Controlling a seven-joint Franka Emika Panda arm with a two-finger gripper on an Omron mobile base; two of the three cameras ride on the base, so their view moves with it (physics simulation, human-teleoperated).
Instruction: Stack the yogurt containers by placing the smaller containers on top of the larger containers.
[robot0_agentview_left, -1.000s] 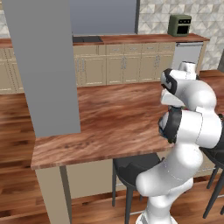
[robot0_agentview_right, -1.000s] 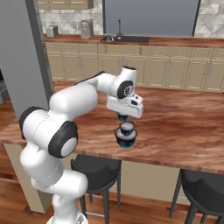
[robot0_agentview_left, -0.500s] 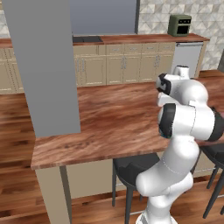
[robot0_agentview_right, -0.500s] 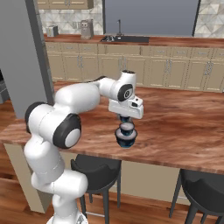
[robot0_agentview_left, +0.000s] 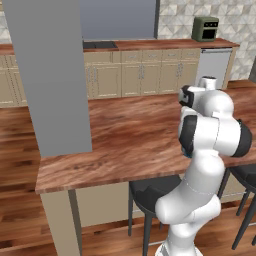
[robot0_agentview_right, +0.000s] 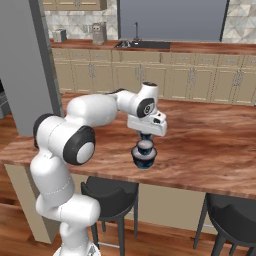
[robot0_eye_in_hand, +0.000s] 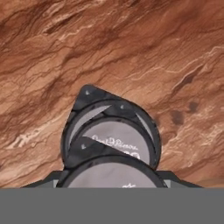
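Wood-grained brown island counter (robot0_agentview_right: 210, 150) with dark bar stools (robot0_agentview_right: 107, 192) tucked under its near edge is where you are working, with pale cabinets along the back wall. Your two-finger gripper (robot0_agentview_right: 145, 137) hangs straight down over the counter near that near edge, and directly under it stands a short stack of round dark blue-black yogurt cups with pale tops (robot0_agentview_right: 144, 155): the widest squat cup (robot0_agentview_right: 144, 161) sits on the wood and a narrower one (robot0_agentview_right: 144, 146) rests on it.

From the hand camera you look down on pale lids; the nearest cup (robot0_eye_in_hand: 111, 173) sits right at the fingertips, above the wider lid (robot0_eye_in_hand: 111, 142) below. Your jaws stand a cup's width apart, and they appear closed on that top cup, though only the fingertips show on either side of it, so you cannot be certain.

Watch the centring. The lids look slightly offset in the hand view, so if you let go off-axis the cup could tip off the rim and roll toward the counter edge. Pressing down too hard could shove the whole stack sideways. Opening while the fingers drag on the cup could pull it over, so lift away straight.
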